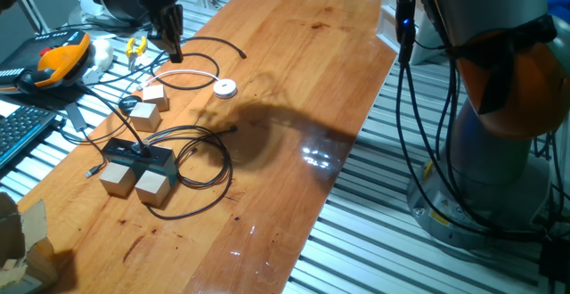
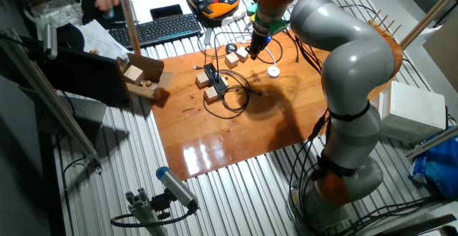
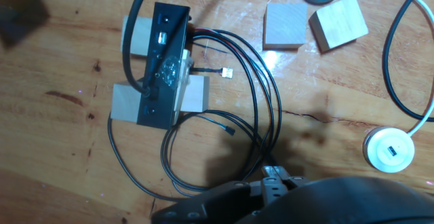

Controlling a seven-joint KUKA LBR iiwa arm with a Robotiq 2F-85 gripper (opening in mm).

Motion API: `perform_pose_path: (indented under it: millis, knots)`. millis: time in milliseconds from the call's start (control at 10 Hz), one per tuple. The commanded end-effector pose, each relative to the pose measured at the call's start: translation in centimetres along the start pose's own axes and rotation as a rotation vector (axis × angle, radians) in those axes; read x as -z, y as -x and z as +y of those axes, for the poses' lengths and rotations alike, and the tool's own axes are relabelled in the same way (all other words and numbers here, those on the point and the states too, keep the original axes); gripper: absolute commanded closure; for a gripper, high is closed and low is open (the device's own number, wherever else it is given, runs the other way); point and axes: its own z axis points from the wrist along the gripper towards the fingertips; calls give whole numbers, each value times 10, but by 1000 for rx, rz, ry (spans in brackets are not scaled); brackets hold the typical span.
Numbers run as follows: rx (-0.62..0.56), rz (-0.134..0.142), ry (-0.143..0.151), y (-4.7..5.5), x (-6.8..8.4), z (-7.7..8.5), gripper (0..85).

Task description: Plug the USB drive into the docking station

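Observation:
The docking station (image 1: pixel 138 156) is a flat black box with thin black cables plugged in, standing between pale wooden cubes (image 1: pixel 153 187). It also shows in the other fixed view (image 2: pixel 215 81) and in the hand view (image 3: pixel 163 64), upper left. My gripper (image 1: pixel 175 55) hangs high over the table's far left, well behind the docking station, also seen in the other fixed view (image 2: pixel 252 52). Its fingers stand close together. In the hand view a small metal-tipped piece, which looks like the USB drive (image 3: pixel 274 175), sits at the gripper (image 3: pixel 274 180) tip.
Two more wooden cubes (image 1: pixel 147 107) lie between gripper and docking station. A white round puck (image 1: pixel 225 87) with a white cable lies to the right. Black cable loops (image 1: pixel 205 165) spread beside the docking station. An orange pendant (image 1: pixel 58 62) and a keyboard (image 1: pixel 18 134) sit off the left edge.

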Motion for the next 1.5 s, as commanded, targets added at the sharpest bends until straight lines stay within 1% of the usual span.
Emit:
perform_pose_path:
  millis: [0,300,400,700,1400]
  knots:
    - [0,1,3,0,0,0,850]
    - [5,10,13,1,-1,3,850]
    - [6,9,15,1,-1,4,850]
    - [4,5,14,2,-2,5,850]
    - [4,7,16,2,-2,5,850]
